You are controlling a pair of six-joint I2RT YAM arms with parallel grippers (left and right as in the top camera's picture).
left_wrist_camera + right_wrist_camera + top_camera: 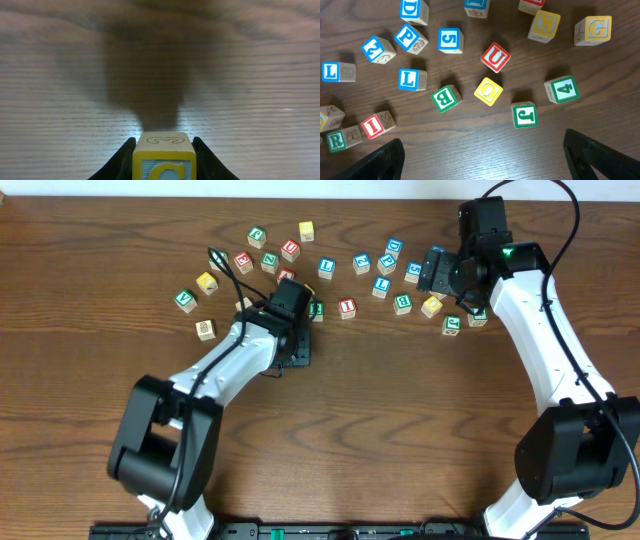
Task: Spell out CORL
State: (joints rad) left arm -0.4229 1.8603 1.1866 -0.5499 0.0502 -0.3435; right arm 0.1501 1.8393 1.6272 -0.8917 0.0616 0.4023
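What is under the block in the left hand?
Only bare wooden table shows beyond the C block in the left hand; its underside is out of frame, so contact is unclear.

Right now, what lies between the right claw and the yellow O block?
Nothing: the right wrist view shows bare table from the open right claw to the yellow O block; green B block and green J block flank it.

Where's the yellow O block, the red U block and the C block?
yellow O block (488, 91): right wrist view, on the O face.
red U block (495, 57): right wrist view, on the U face.
C block (164, 162): left wrist view, front face.
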